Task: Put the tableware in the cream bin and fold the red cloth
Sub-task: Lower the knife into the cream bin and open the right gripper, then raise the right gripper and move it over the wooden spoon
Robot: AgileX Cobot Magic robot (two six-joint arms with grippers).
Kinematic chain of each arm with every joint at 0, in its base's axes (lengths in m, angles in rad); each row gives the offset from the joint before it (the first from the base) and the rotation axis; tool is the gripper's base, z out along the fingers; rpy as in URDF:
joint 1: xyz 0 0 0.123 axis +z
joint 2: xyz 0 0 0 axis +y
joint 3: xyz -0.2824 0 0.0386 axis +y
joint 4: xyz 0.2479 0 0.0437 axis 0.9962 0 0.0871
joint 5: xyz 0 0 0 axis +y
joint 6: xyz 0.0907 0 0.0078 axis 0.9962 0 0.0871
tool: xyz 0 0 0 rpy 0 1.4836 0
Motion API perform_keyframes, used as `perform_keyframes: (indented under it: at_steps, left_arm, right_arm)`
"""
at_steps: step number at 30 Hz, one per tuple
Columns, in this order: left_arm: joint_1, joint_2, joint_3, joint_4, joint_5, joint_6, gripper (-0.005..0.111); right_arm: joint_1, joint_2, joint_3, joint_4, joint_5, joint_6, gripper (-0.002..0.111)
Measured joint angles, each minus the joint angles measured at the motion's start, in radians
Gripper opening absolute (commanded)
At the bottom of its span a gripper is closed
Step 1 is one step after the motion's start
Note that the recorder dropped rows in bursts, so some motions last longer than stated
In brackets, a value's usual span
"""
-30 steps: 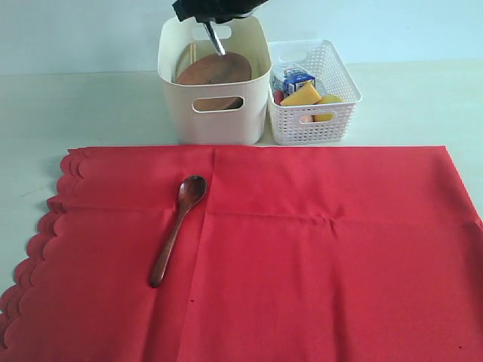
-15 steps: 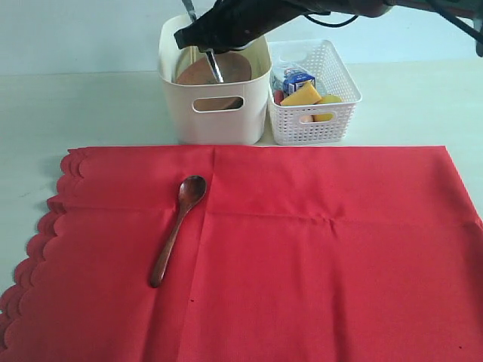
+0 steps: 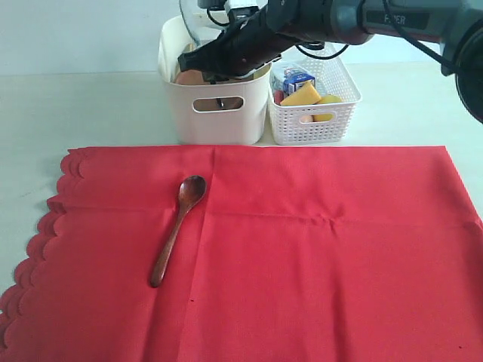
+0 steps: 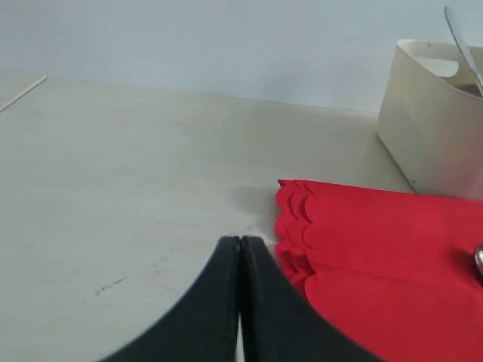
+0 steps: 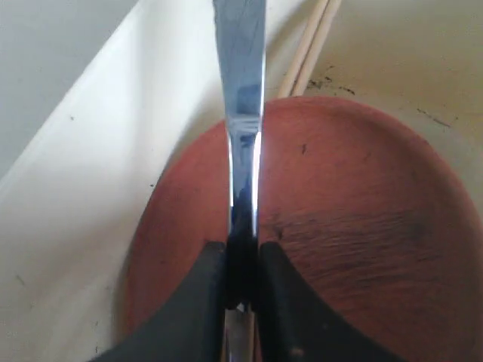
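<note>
A: Which step?
B: Binning tableware: right fingers (image 5: 205,302) clamp the knife (image 5: 241,113) inside the cream bin (image 3: 215,124), far side.
A: Next?
B: Probably let go, then fetch the spoon (image 3: 175,226) from the red cloth (image 3: 317,256). Left fingers (image 4: 213,302) pressed together, empty.

The dark right arm (image 3: 377,16) carries one line of white lettering on its casing. Only the closing letters "PER" are legible in the exterior view; the leading characters are unclear. The blue-and-white milk carton (image 3: 297,78) in the white basket (image 3: 336,113) bears printing too small to read. Both wrist views contain no legible text.
</note>
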Motion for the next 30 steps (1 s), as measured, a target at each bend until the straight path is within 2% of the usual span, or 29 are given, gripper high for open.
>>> perform_keyframes:
  at_steps: [7,11,24,30]
  left_arm:
    - [0.000,0.000,0.000,0.000,0.000,0.000,0.001]
    - [0.000,0.000,0.000,0.000,0.000,0.000,0.001]
    - [0.000,0.000,0.000,0.000,0.000,0.000,0.001]
    - [0.000,0.000,0.000,0.000,0.000,0.000,0.001]
  right_arm:
    - [-0.006,0.009,-0.011,-0.013,-0.026,0.095,0.032]
    - [-0.006,0.007,-0.011,-0.016,-0.030,0.113,0.040]
    - [-0.006,-0.137,-0.007,-0.001,0.023,0.132,0.041]
    - [-0.006,-0.248,-0.007,-0.001,0.196,0.132,0.041]
